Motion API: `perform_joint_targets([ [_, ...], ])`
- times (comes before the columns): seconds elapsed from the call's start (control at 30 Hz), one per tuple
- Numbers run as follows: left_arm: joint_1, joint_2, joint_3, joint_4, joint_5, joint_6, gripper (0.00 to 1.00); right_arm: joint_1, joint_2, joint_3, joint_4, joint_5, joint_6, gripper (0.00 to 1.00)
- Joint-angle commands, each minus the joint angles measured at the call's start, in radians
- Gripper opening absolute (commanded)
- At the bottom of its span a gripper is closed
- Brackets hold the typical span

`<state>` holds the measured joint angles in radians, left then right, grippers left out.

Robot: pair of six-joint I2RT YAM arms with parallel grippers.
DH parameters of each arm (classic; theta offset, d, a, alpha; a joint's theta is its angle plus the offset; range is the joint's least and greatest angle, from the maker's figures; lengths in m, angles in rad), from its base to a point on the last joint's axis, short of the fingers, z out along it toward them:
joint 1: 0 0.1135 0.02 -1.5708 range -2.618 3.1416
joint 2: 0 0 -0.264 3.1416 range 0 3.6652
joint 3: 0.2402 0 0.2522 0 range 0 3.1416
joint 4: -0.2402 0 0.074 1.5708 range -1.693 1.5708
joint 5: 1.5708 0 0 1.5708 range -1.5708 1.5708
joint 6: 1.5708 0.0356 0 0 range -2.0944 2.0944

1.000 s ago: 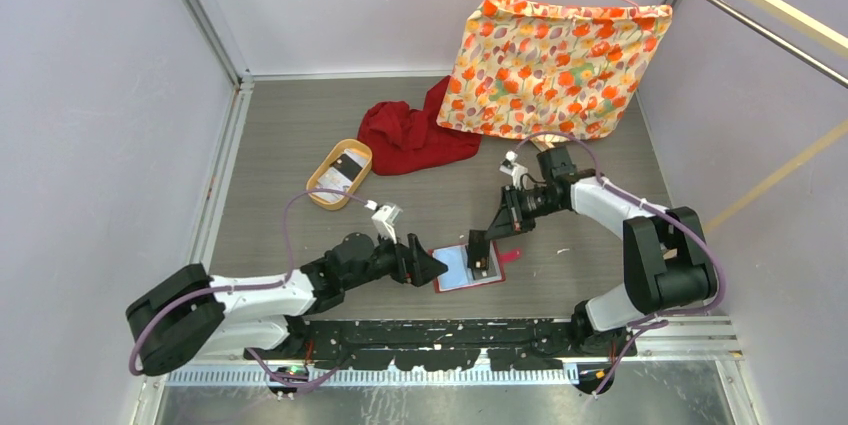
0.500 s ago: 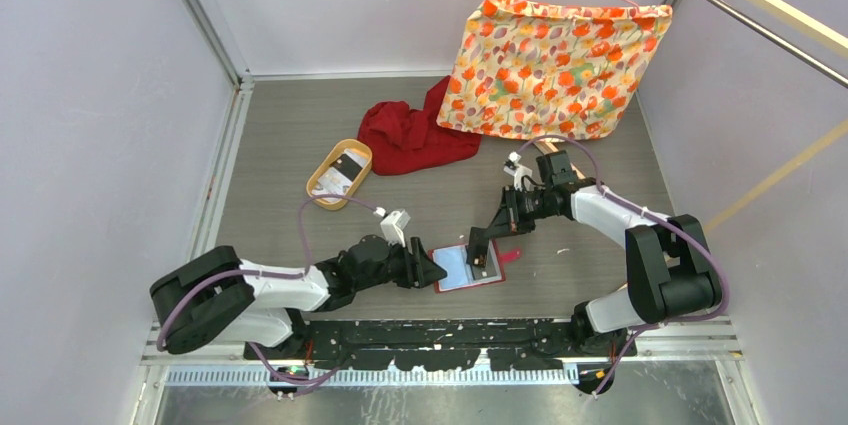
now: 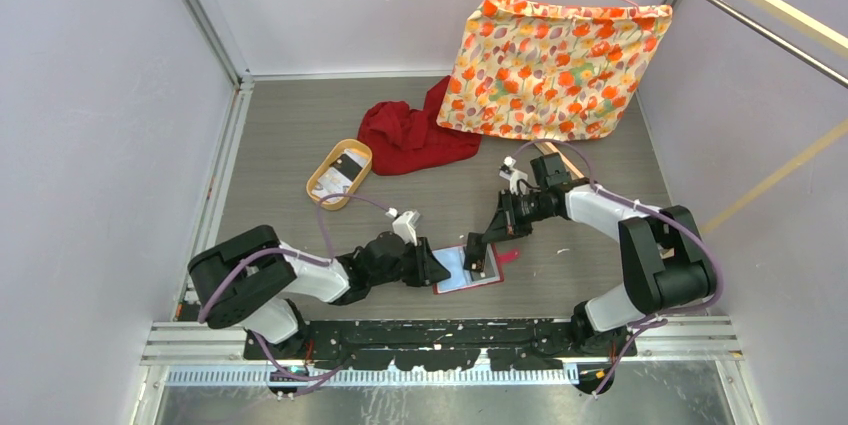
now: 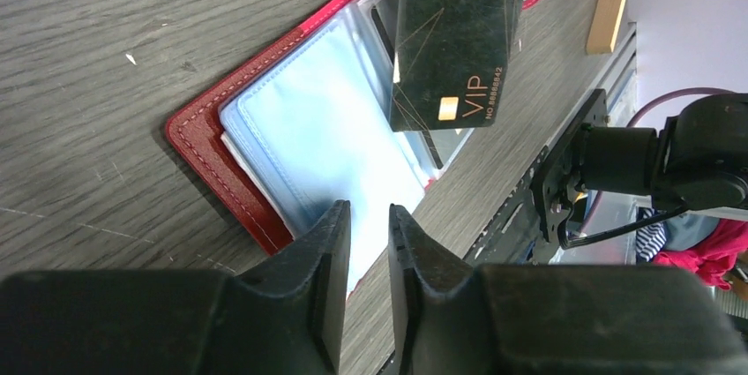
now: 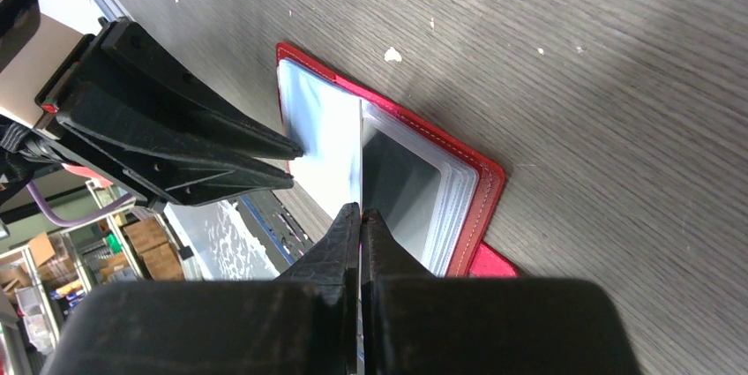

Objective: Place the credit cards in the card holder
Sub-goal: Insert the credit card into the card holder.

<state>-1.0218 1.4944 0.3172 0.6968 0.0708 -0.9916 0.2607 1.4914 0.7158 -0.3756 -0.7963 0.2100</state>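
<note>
Down at the near edge of the surface, the left arm reaches low toward the middle. Right in front of it the card holder lies open flat, red cover down, clear sleeves up. From the left wrist view, the left jaws are nearly together with just a thin gap, sitting at the near edge of the pale blue sleeve. The sleeve shows through that gap, but honestly I can't tell if they're actually pinching it or only straddling it.

Meanwhile the right jaws are clenched tight on a dark card with gold "VIP" print. They hold it by the end away from the print, standing up over the right half of the holder, above the stack of sleeves with the dark window. Can't say whether the card's bottom edge touches a sleeve or hangs just above it. The holder's snap tab pokes out on the right side, and the right arm comes in from that side, angled down.

Further back on the left is a tan oval tray with more cards lying in it, well apart from the holder. Behind that there's a crumpled red cloth, and at the very back a flowery orange fabric hanging up.
</note>
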Motion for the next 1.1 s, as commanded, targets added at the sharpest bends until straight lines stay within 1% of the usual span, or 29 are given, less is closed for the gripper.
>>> perform_joint_targets([
  [0.0,-0.002,0.028,0.045,-0.04,-0.036,-0.034,0.21,0.007,0.016,0.016,0.0,-0.028,0.001,0.01],
  [0.23,-0.003,0.008,0.063,-0.19,-0.104,-0.084,0.05,0.007,0.028,0.014,0.007,-0.053,0.003,0.01],
  [0.3,-0.003,-0.001,0.072,-0.246,-0.114,-0.09,0.03,0.008,0.026,0.011,0.013,-0.061,0.004,0.01],
  [0.37,-0.003,-0.008,0.075,-0.266,-0.118,-0.094,0.01,0.007,0.024,0.006,0.021,-0.071,0.011,0.01],
  [0.73,-0.003,0.0,0.069,-0.255,-0.119,-0.1,0.01,0.006,0.01,0.001,0.035,-0.1,0.029,0.01],
  [1.07,-0.002,-0.001,0.064,-0.238,-0.114,-0.097,0.01,0.006,0.041,0.005,0.023,-0.032,0.031,0.01],
])
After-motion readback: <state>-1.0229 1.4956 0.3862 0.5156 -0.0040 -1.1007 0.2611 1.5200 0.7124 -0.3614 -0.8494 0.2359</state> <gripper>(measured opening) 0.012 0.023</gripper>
